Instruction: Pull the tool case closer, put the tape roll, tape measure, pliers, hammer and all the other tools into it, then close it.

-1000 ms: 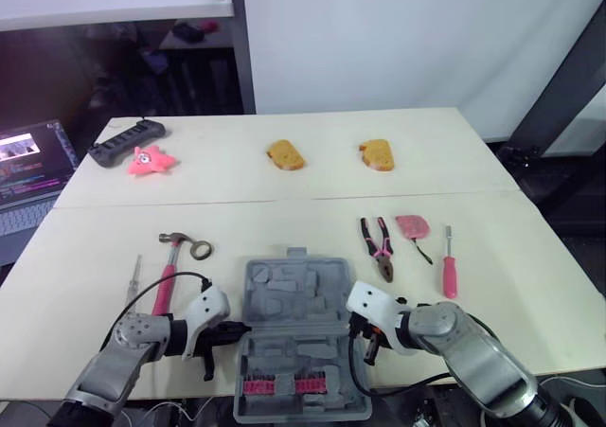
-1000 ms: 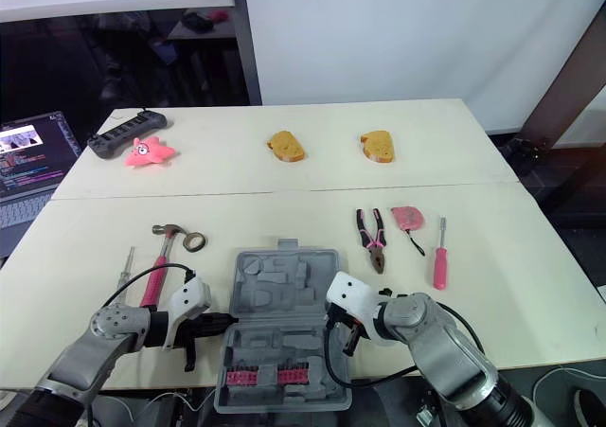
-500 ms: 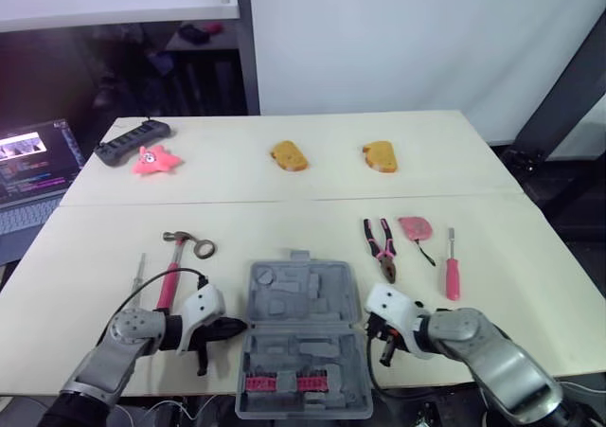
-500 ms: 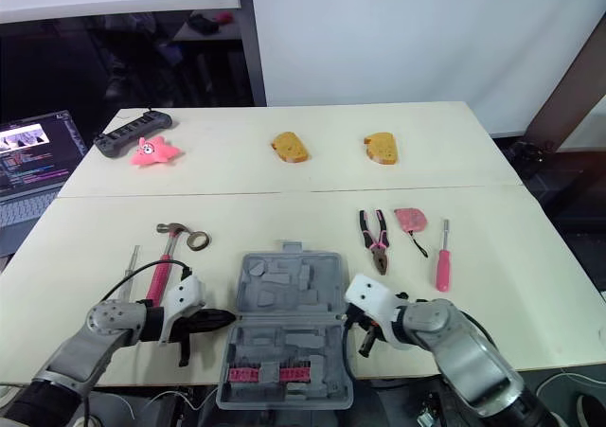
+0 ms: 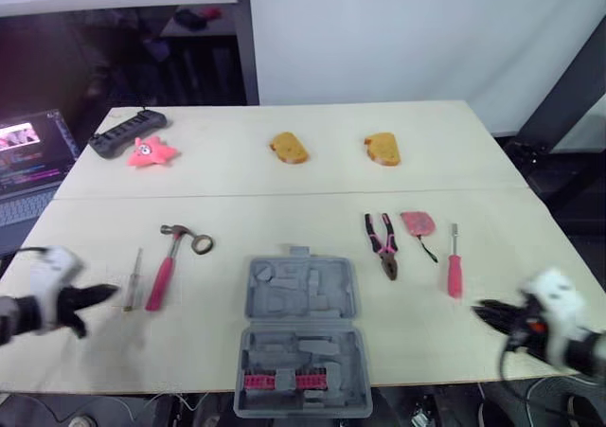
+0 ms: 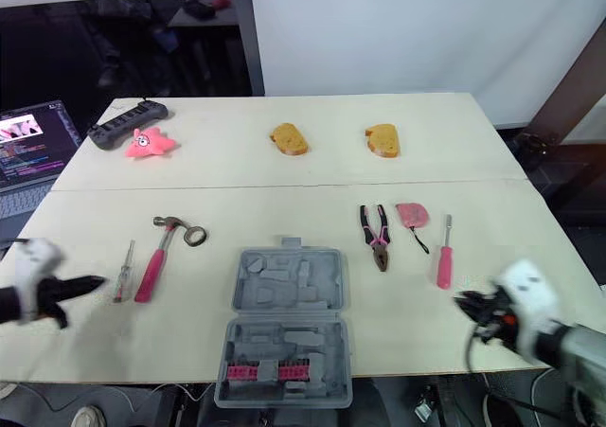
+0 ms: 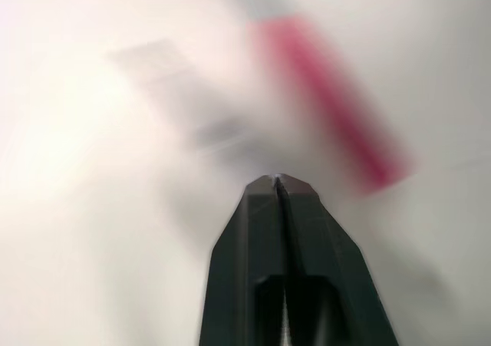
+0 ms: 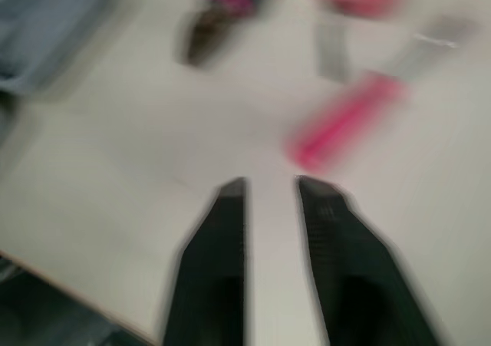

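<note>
Grey plastic moulding marks the tool case [image 5: 298, 337], which lies open at the near edge of the table [image 5: 284, 176], between the two grippers and well apart from both. Its shaped recesses look bare apart from a row of pink bits [image 5: 276, 382] in the near half.

The left gripper [image 5: 106, 293] hovers low over the table with its two black fingers pressed together, no gap between them and nothing in them. Just ahead of its fingertips lies a slim screwdriver [image 5: 137, 277], and just beyond that the hammer [image 5: 169, 261] with its pink handle. The tape roll [image 5: 202, 245] sits beside the hammer's head, farther from the fingers.

The right gripper [image 5: 481, 308] points toward the case with its fingers parted by a narrow gap, holding nothing. Nearest its fingertips is the pink screwdriver [image 5: 454, 268]. The tape measure [image 5: 415, 224] and the pliers [image 5: 383, 242] lie beyond it, the pliers more toward the case.

Judging by how things lie, the case is already close and open, so the step in hand is the loading, with no tool picked up yet. The left fingers would need to spread before they can straddle the slim screwdriver or the hammer handle. The right fingers must also open wider before they can settle either side of the pink screwdriver's handle. Both then face a carry inward to the case, where each tool should go into its matching recess so the lid can shut.
</note>
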